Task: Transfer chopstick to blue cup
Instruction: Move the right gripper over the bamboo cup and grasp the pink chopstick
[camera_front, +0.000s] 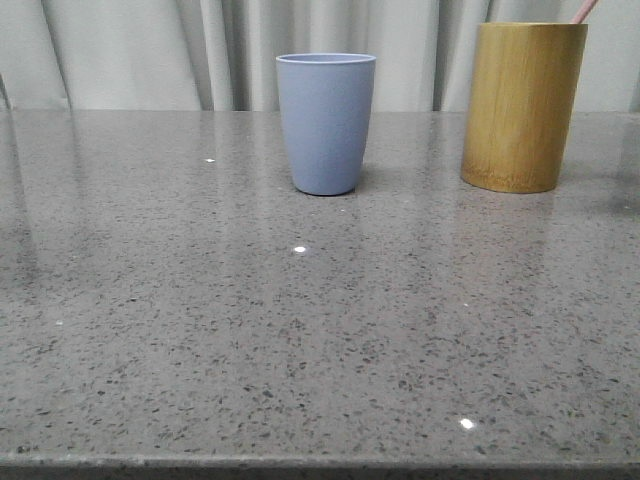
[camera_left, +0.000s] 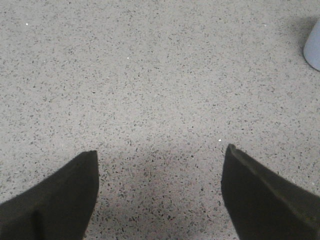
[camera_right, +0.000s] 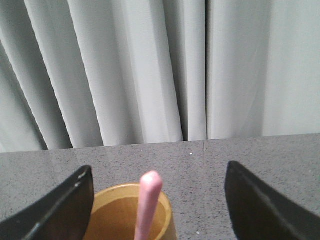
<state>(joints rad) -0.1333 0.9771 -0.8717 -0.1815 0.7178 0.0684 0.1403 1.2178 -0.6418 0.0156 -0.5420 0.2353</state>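
At the bottom of the right wrist picture, the right gripper (camera_right: 157, 205) hangs spread wide with nothing in it, the chopstick (camera_right: 148, 200) rising between its jaws from the bamboo holder (camera_right: 127, 215). It should drop straight, pinch below the tip, then lift clear. Further left stands the blue cup (camera_front: 325, 122). The left gripper (camera_left: 160, 195) gapes idle over bare table (camera_left: 150, 75).

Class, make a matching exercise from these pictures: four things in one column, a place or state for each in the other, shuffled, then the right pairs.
1 chopstick
2 blue cup
3 bamboo holder
4 left gripper

A jaws open above bare table
B stands at the right, back of the table
C stands empty-looking mid-table
D stands inside the bamboo holder

Pairs: 1-D, 2-C, 3-B, 4-A
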